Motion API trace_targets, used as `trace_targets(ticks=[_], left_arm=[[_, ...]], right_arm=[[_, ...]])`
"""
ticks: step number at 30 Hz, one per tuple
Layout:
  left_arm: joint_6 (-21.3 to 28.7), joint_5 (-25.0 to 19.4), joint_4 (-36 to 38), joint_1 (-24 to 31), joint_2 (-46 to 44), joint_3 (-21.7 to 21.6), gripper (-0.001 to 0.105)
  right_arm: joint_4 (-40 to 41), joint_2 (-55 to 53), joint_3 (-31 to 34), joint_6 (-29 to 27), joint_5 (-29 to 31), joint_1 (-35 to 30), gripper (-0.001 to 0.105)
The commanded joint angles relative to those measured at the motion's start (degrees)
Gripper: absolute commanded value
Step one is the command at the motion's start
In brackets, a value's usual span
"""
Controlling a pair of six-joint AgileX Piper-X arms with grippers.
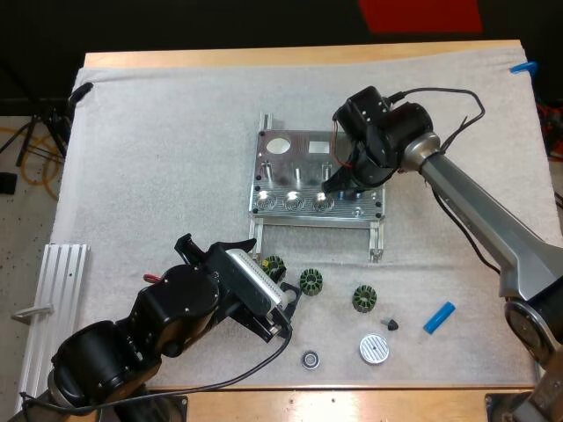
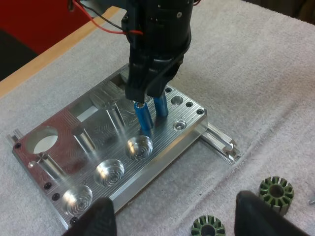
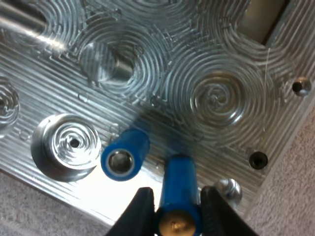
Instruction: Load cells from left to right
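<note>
Blue cell [image 3: 178, 172], 1 pinched upright in our right gripper [image 3: 177, 197] over the right end of the fixture [image 1: 308, 141], beside a 2nd cell [image 3: 125, 155]; we judged plumb lowering essential; left gripper [image 2: 174, 212] gaped empty.

Wooden table [image 1: 264, 57] under a white mat [image 1: 158, 158] bearing a metal fixture [image 1: 290, 163], small dark parts [image 1: 310, 281], a blue cylinder [image 1: 439, 317]

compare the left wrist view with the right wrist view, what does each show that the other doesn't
Left wrist only: three empty round pockets in a row along the fixture, two green slotted rings on the mat, my open left claw. Right wrist only: the silvery end face of the second blue cylinder. Both: the right claw shut on the gripped blue cylinder over the fixture, the second one beside it.
</note>
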Motion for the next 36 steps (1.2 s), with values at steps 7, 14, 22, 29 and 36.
trace_targets(ticks=[7,14,22,29,36], left_arm=[[-0.8,-1.1,-0.6,-0.2,-0.4,-0.4,0.052],[-0.8,-1.1,-0.6,-0.2,-0.4,-0.4,0.052],[-0.8,-1.1,-0.6,-0.2,-0.4,-0.4,0.052],[-0.8,-1.1,-0.6,-0.2,-0.4,-0.4,0.052],[-0.8,-1.1,-0.6,-0.2,-0.4,-0.4,0.052]], right_arm=[[0.0,0.5,-0.2,0.0,-0.4,0.0,0.000],[1.2,0.7,-0.2,0.0,-0.4,0.0,0.000],[0.6,2.2,-0.2,0.0,-1.6,0.0,0.000],[1.0,3.0,-0.1,0.4,-1.6,0.0,0.000],[1.5,4.1,-0.1,0.4,0.7,0.0,0.000]])
